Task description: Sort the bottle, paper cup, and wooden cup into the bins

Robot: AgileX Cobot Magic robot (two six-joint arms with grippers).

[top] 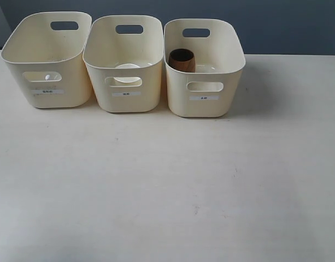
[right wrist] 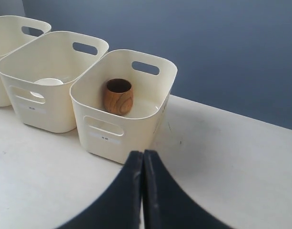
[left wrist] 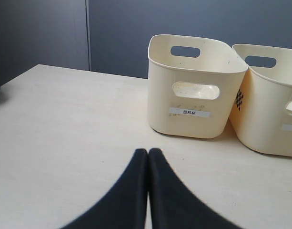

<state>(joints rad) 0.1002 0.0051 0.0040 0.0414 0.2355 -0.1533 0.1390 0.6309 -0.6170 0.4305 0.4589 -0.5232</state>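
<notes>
wooden cup [top: 181, 60]: upright in right bin [top: 204, 106], at 9 o'clock | paper cup [top: 127, 69]: in middle bin [top: 123, 103] | left gripper [left wrist: 147, 151]: closed, empty | right gripper [right wrist: 142, 154]: closed, empty

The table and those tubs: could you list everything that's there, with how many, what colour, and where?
Bins: three, cream, in a row at the table's far edge: left, middle, right, each with a small white label on its front.
Wooden cup: one, dark brown, upright inside the right bin.
Paper cup: one, white, inside the middle bin, only partly visible.
Bottle: none can be made out; the left bin's inside is only partly seen.
Table: one, pale off-white, bare in front of the bins.
Wall: dark blue-grey, behind the table.
Left gripper: black, shut, holding nothing, over the table.
Right gripper: black, shut, holding nothing, over the table.
</notes>
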